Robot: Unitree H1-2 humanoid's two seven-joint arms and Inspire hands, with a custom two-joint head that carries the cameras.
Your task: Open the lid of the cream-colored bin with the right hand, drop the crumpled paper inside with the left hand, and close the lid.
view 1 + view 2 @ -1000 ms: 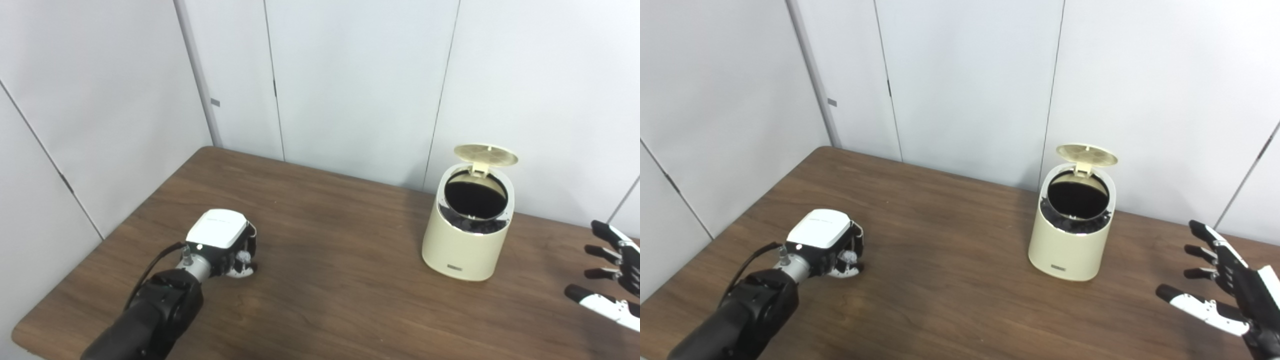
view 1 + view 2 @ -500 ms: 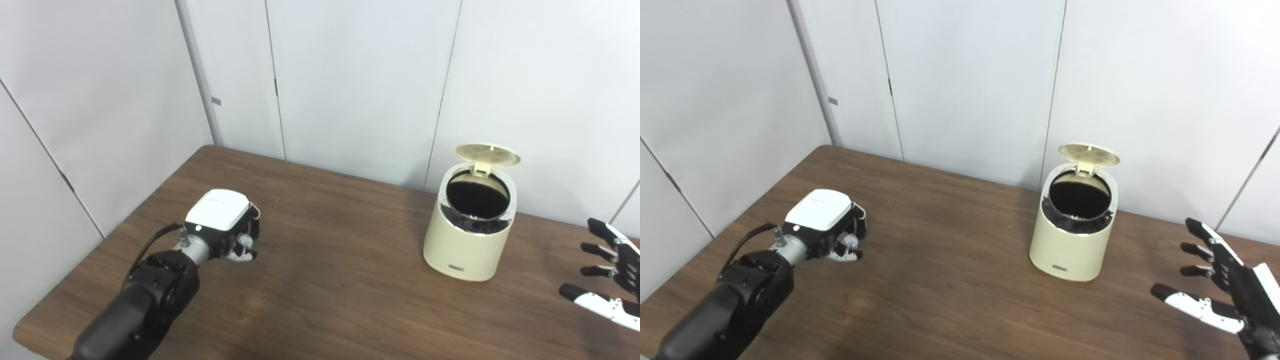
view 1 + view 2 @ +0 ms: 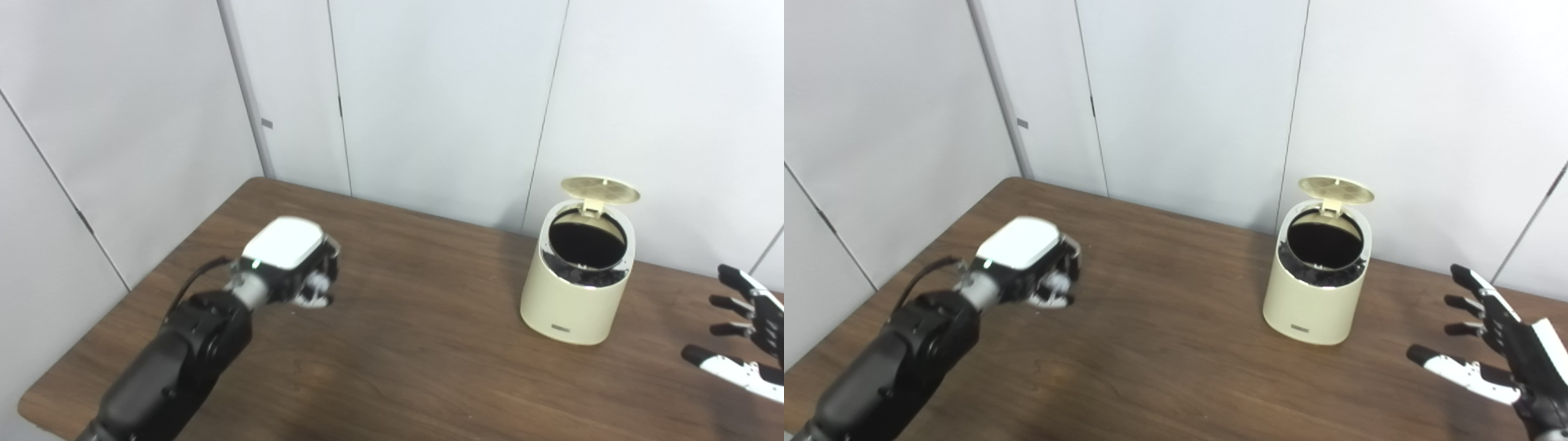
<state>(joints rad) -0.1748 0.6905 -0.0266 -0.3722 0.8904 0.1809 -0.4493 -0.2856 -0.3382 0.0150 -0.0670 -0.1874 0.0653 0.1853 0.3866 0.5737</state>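
Fingers (image 3: 318, 288) of the left hand (image 3: 291, 260) curl around a small white crumpled paper ball (image 3: 1054, 284) above the brown wooden surface (image 3: 398, 343), ready for dropping into the cream-colored cylindrical bin (image 3: 577, 278), whose round lid (image 3: 600, 189) stands open. The right hand (image 3: 1500, 361) waits spread and empty, clear of the bin.

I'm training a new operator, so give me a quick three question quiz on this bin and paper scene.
1. True or false: the lid of the bin is closed.
2. Which hand holds the paper? A) left hand B) right hand
3. Fill in: the right hand's fingers are spread and hold ____.

Key: 1 false, the lid stands open. 2 A, the left hand is shut on it, above the table, left of the bin. 3 nothing.
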